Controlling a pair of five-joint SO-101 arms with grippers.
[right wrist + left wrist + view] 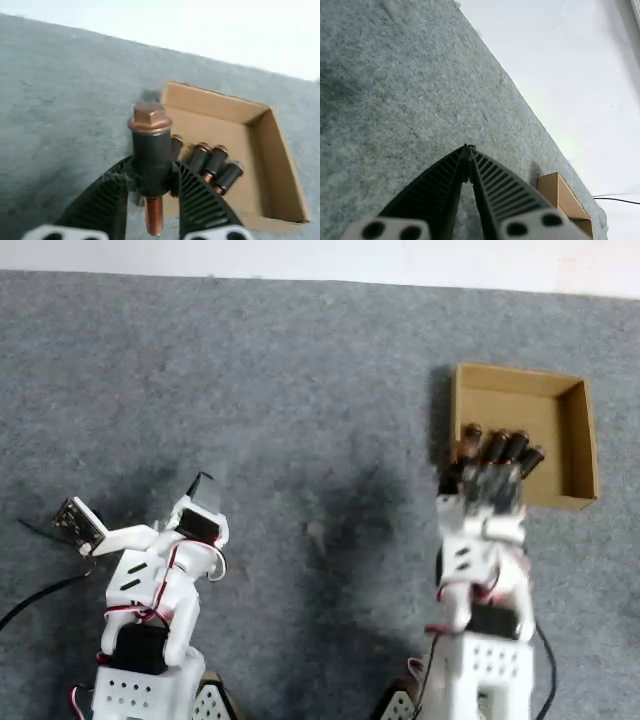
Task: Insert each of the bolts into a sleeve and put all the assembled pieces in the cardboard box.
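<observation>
Left arm [160, 580], nearest the base edge: left jaws are closed on nothing and hang over bare grey surface [320, 390], well apart from the cardboard box [520, 405]. This arm is out of play for the drop.

Right arm [480, 560]: right jaws are clamped on one assembled piece [151, 150], gripping the black sleeve mid-body. Its copper bolt head [150, 117] points away from the wrist. The threaded tip [154, 217] sticks out the near end, towards the camera. The long axis runs along the jaws' own line, not across them.

Key relation: in the high view the jaws sit at the box's near-left part, right by the near wall. I can't tell whether the held piece has fully crossed the rim. The box lies straight ahead of the jaws and off to the robot's right.

Inside the box: four finished pieces [210, 162] lie side by side, bunched in the near-left part, just beyond the held one.

Farther on: bare box floor [220, 130], then the far wall [215, 102].

Judgement: the right arm is the one to finish. The free floor is ahead and to the right, so the drop probably wants a bit more reach past the bunch.
</observation>
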